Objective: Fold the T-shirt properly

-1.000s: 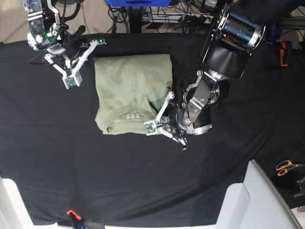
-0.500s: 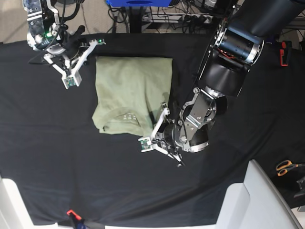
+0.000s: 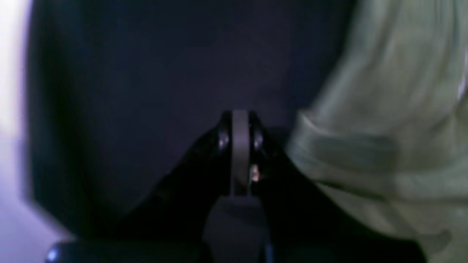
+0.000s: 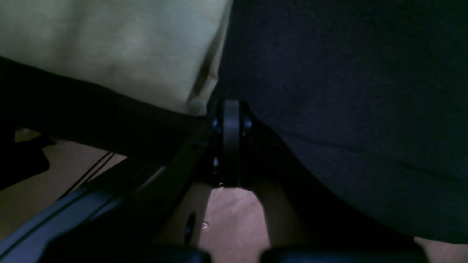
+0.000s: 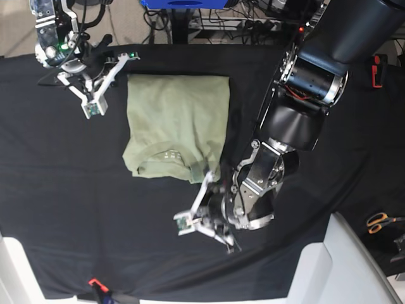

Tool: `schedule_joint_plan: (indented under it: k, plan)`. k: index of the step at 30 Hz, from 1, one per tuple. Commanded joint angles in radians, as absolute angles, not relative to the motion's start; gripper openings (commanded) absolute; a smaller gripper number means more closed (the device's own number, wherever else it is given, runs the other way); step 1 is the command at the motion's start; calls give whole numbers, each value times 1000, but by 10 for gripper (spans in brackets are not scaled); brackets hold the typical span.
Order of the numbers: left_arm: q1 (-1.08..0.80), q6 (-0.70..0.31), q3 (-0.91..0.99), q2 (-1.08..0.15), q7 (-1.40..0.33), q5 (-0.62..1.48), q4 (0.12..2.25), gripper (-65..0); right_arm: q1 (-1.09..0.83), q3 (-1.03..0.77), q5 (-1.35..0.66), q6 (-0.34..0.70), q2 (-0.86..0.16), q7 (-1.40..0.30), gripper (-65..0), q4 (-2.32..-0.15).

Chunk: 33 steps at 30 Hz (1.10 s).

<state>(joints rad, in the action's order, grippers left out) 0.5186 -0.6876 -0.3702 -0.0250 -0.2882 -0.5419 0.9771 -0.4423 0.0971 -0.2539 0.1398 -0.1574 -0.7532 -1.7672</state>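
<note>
The pale sage-green T-shirt (image 5: 177, 117) lies folded into a rough rectangle on the black tablecloth (image 5: 76, 190), collar (image 5: 166, 166) toward the near side. My left gripper (image 5: 214, 191) hovers just below the T-shirt's lower right corner, shut and empty. In the blurred left wrist view its pads (image 3: 239, 146) press together, with the T-shirt (image 3: 384, 128) to their right. My right gripper (image 5: 114, 62) sits by the upper left corner, shut on nothing. The right wrist view shows that gripper (image 4: 231, 106) beside the T-shirt's corner (image 4: 109, 47).
Orange-handled scissors (image 5: 380, 221) lie at the right edge. A white bin (image 5: 342, 266) stands at the near right and a small red clamp (image 5: 95, 283) at the near edge. Cables and a blue frame (image 5: 183, 3) sit beyond the far edge.
My left arm has drawn back from the T-shirt's lower right corner toward the near side. The T-shirt shifted slightly left and its lower right corner looks bunched. The right arm held still.
</note>
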Motion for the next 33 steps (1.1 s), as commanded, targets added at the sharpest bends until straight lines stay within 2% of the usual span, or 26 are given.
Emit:
schedule_joint_plan:
  k: [1, 6, 11, 16, 23, 27, 30, 33]
  plan:
    - [506, -685, -341, -58, -306, -541, 1043, -650, -440, 93, -254, 143, -163, -740, -650, -1790]
    - [311, -687, -211, -142, -381, -541, 1353, -650, -452, 91, -252, 143, -166, -736, -650, -1821]
    - [30, -688, -90, -191, -443, -541, 1672, -650, -509, 68, -251, 143, -193, -742, -650, -1959]
    - [-242, -688, 41, -217, -443, -458, 1863, -650, -547, 70, -251, 143, -194, -736, -650, -1971]
    - [-535, -688, 197, -274, -438, -246, 1916, -650, -610, 65, -251, 143, -196, -742, -650, -1975]
    - [-670, -688, 278, -271, -423, -119, 1914, -650, -682, -8, -251, 143, -203, -734, -650, -1975]
    - [-756, -680, 318, -271, -328, -48, 1885, -650, -728, -79, -251, 148, -226, -733, -650, -1975]
    - [-809, -679, 338, -266, -203, -74, 1810, -650, -782, -99, -251, 148, -275, -733, -650, -1969]
